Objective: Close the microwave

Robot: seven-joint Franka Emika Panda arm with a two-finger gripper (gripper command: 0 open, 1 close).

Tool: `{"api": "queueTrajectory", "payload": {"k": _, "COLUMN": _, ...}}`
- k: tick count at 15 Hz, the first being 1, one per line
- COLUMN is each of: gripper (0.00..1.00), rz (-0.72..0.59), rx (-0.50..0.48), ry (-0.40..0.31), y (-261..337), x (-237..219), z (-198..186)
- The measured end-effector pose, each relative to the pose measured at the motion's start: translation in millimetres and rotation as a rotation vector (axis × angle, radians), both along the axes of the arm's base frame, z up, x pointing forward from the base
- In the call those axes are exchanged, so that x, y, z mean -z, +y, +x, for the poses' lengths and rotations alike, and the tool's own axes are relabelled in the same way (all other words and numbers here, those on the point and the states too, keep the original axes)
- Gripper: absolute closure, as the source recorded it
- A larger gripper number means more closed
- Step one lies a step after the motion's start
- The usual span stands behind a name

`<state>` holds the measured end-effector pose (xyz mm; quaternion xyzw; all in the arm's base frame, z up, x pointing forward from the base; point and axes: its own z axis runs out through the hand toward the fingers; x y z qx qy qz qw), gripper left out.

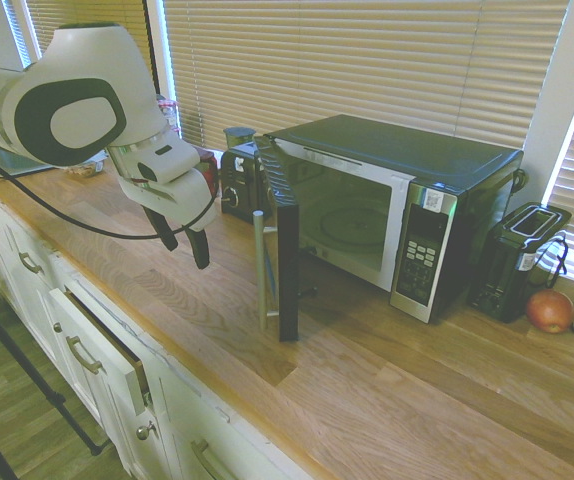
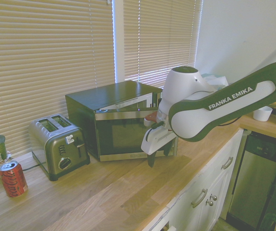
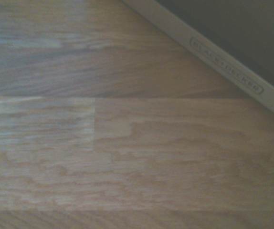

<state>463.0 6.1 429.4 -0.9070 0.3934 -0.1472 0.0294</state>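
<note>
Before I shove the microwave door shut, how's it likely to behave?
The door will probably swing rather than slide, since its side edge meets the microwave body. It looks stiff, a thick flat slab. Its glass face may be slippery and breakable, so push gently.

The Franka arm (image 2: 215,108) has rounded, glossy white shells with dark inset panels. White capitals along one dark panel read "FRANKA EMIKA". A dark disc caps the wrist joint, a black cable runs alongside, and the gripper's (image 1: 181,250) fingers look black, perhaps tapered.

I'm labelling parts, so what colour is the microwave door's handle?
Silver, best seen in the first exterior view.
</note>
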Motion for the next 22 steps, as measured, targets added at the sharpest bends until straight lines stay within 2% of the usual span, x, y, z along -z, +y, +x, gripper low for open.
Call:
{"api": "queueTrajectory", "payload": {"k": 7, "gripper": 0.00, "rz": -0.063, "rx": 0.091, "ry": -0.166, "y": -33, "x": -41, "z": 18}}
{"api": "queueTrajectory", "payload": {"k": 12, "gripper": 0.00, "rz": -0.061, "rx": 0.151, "ry": -0.236, "y": -57, "x": -56, "z": 35}}
{"api": "queueTrajectory", "payload": {"k": 18, "gripper": 0.00, "rz": -0.056, "rx": 0.190, "ry": -0.261, "y": -77, "x": -63, "z": 82}}
{"api": "queueTrajectory", "payload": {"k": 22, "gripper": 0.00, "rz": -0.052, "rx": 0.210, "ry": -0.272, "y": -95, "x": -67, "z": 128}}
